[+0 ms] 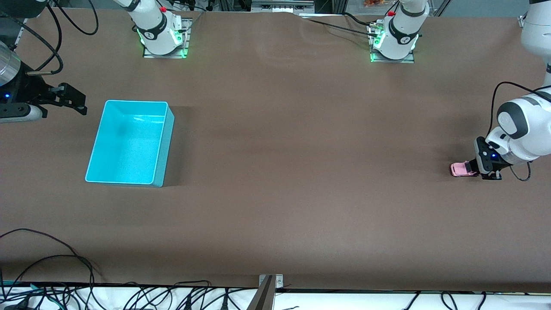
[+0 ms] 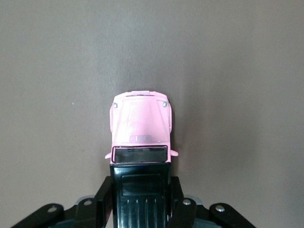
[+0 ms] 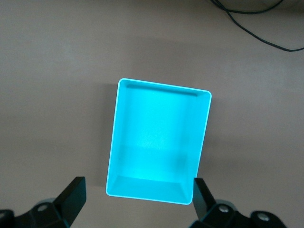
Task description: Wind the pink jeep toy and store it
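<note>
The pink jeep toy [image 1: 462, 169] is at the left arm's end of the table, down at the table surface. My left gripper [image 1: 477, 167] is shut on it, with a finger on each side of its black roof. In the left wrist view the pink hood [image 2: 141, 126] sticks out past my left gripper [image 2: 141, 190]. The cyan bin [image 1: 165, 146] stands empty toward the right arm's end. My right gripper [image 1: 75, 101] is open and empty in the air beside the bin. The right wrist view shows the bin [image 3: 118, 142] beneath my right gripper [image 3: 137, 194].
Black cables [image 1: 64, 258] lie along the table edge nearest the front camera. The two arm bases [image 1: 163, 38] stand at the edge farthest from that camera. A wide stretch of brown table [image 1: 301, 150] separates the bin and the jeep.
</note>
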Robot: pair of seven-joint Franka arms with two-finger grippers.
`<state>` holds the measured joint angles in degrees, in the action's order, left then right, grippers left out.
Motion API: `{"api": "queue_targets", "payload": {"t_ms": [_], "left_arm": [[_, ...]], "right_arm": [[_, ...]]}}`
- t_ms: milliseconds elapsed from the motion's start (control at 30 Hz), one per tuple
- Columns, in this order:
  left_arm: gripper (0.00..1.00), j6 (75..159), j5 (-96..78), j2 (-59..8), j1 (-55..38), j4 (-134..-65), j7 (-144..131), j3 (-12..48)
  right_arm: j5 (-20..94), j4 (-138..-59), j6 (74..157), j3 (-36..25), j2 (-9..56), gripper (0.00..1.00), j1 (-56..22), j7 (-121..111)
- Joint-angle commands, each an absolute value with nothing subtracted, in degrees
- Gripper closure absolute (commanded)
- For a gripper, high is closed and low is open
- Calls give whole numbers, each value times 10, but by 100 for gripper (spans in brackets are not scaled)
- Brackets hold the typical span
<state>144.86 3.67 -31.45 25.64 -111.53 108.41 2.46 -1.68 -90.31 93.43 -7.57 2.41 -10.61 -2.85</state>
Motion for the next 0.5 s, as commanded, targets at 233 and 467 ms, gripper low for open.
{"api": "queue_targets", "payload": {"t_ms": [233, 467], "left_arm": [[92, 1455, 43, -344, 286, -1087, 1102, 30], [92, 1452, 47, -344, 284, -1076, 1114, 30]], "right_arm": [[-15, -895, 931, -77, 26, 0, -103, -32], [-15, -895, 931, -78, 26, 0, -101, -33]]}}
